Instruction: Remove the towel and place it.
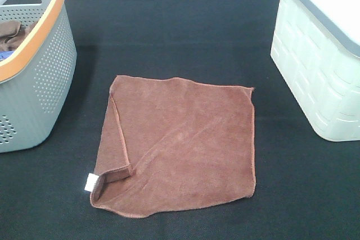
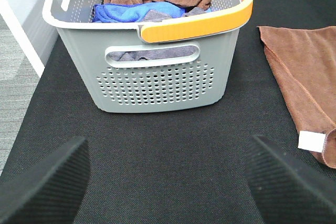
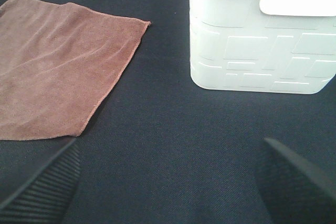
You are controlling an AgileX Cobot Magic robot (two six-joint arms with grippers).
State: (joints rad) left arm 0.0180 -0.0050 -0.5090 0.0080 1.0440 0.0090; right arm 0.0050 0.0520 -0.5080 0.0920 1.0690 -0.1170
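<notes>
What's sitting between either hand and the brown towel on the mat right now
Nothing visible. The towel lies flat on the black mat, with only bare mat between it and the left hand or the right hand. The grey basket and white bin stand off to the sides.

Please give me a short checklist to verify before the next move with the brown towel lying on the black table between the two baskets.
1. Towel lies on the black table, nothing on it: ok.
2. Towel fully flat: not ok, the edge near the white tag is folded over.
3. Left gripper jaws apart, holding nothing: ok.
4. Right gripper jaws apart, holding nothing: ok.
5. Room in the white basket: cannot tell, its inside is hidden.
6. Grey basket already holds cloths: ok.
</notes>
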